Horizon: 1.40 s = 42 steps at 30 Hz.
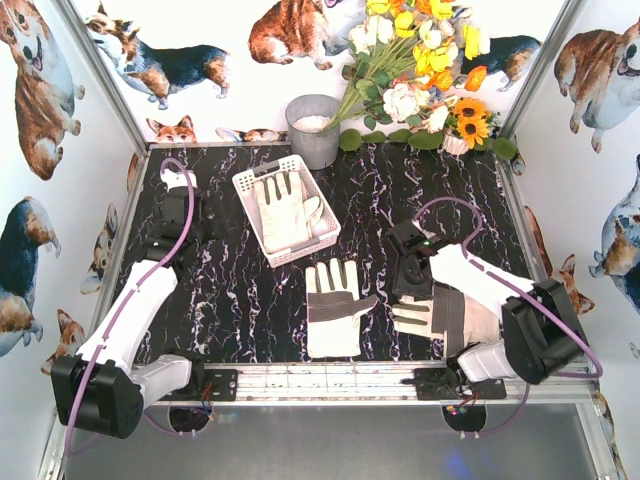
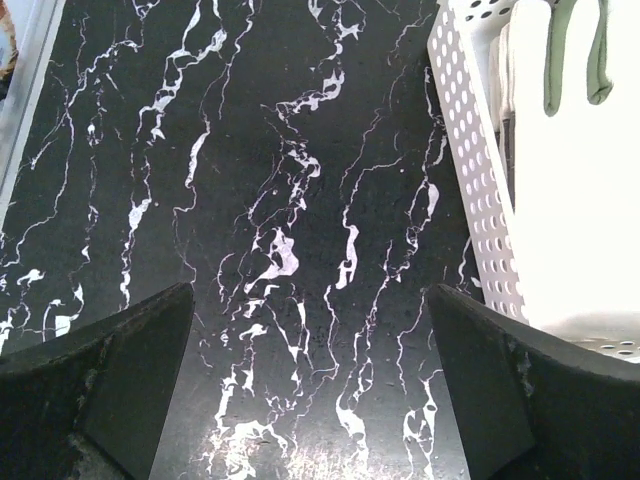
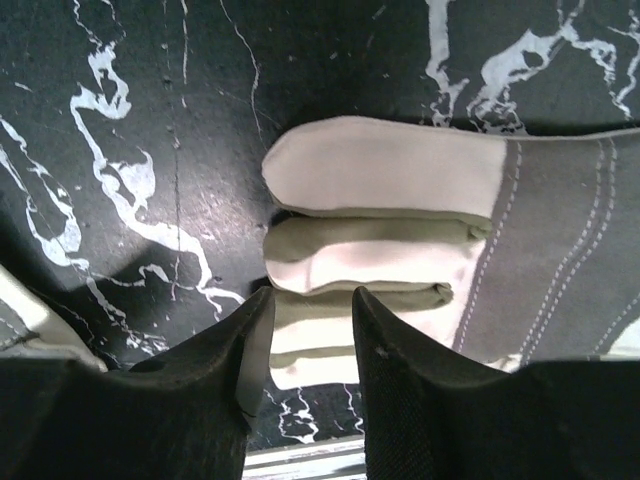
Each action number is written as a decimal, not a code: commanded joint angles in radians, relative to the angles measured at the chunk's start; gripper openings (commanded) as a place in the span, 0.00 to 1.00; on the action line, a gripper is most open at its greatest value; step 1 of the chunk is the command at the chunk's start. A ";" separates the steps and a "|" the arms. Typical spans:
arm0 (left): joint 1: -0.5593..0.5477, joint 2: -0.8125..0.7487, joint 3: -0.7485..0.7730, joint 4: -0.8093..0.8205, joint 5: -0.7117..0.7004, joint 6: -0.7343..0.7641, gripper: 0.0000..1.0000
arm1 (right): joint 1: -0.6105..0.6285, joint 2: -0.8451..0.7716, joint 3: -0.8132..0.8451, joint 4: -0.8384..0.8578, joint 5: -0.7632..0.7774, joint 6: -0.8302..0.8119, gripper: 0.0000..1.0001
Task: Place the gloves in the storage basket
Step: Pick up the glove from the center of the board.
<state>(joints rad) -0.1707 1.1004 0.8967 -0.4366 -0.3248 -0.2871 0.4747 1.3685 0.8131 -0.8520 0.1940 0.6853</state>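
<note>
Three gloves [image 1: 333, 305] are in view: one lies in the storage basket [image 1: 250, 182] and two lie on the table [image 1: 230, 300]. Our right gripper [image 3: 312, 300] stands narrowly parted around one glove's finger, and we cannot tell whether it grips. Our left gripper [image 2: 310, 300] gapes wide and holds nothing, just beside the basket.
</note>
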 commanded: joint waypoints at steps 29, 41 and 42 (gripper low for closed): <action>-0.591 0.032 -0.091 0.513 0.238 -0.155 0.93 | -0.004 -0.319 0.201 0.068 0.045 0.066 0.00; -0.693 0.263 -0.105 1.015 0.468 -0.347 0.96 | -0.005 -0.353 0.340 0.089 -0.007 0.078 0.00; -0.694 0.280 -0.106 1.045 0.482 -0.365 0.96 | -0.005 -0.356 0.343 0.094 -0.017 0.081 0.00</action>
<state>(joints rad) -0.8501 1.3415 0.7975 0.3923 0.0742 -0.5598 0.4744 1.0473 1.0954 -0.8276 0.1932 0.7433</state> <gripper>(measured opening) 0.959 0.023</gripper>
